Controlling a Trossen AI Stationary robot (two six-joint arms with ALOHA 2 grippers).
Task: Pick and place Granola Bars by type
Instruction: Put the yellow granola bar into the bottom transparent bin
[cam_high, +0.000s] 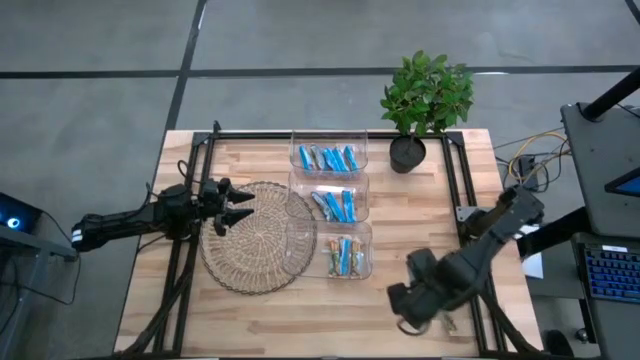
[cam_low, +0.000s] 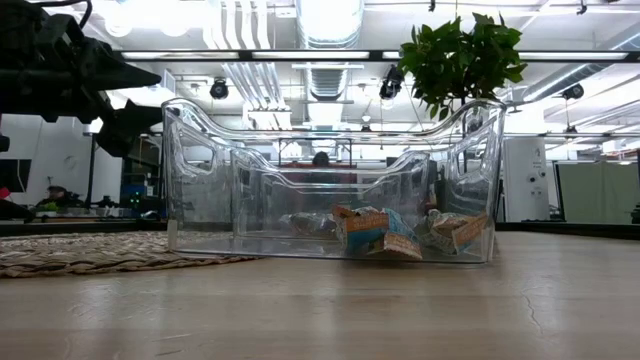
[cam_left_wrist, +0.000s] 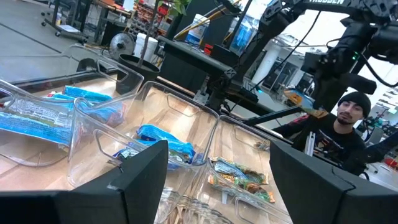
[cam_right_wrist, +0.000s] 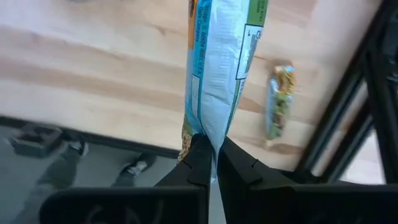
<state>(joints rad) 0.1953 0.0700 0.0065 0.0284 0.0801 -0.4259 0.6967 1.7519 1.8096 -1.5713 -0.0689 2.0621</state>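
Granola bars in blue and greenish wrappers lie sorted in three clear bins: far (cam_high: 328, 157), middle (cam_high: 330, 205) and near (cam_high: 342, 256). The near bin's bars (cam_low: 390, 230) rest on its floor. My right gripper (cam_right_wrist: 209, 149), over the table's near right part (cam_high: 410, 300), is shut on a blue-white bar with a green edge (cam_right_wrist: 217, 68). One more greenish bar (cam_right_wrist: 280, 106) lies flat on the wood beside it. My left gripper (cam_left_wrist: 217, 180) hovers open above the woven mat (cam_high: 235, 205), facing the bins, and holds nothing. My right gripper pinches the bar's crimped wrapper end (cam_right_wrist: 210, 132) between its two fingers. The bar sticks out sideways from the fingertips, across the fingers, above the tabletop. Its far end is clear of the wood.
A round woven mat (cam_high: 258, 237) lies left of the bins. A potted plant (cam_high: 422, 100) stands at the far right. Black frame rails (cam_high: 470, 200) run along both table sides. Bare wood (cam_high: 350, 320) stretches along the near edge. A person (cam_left_wrist: 348, 124) sits beyond the table.
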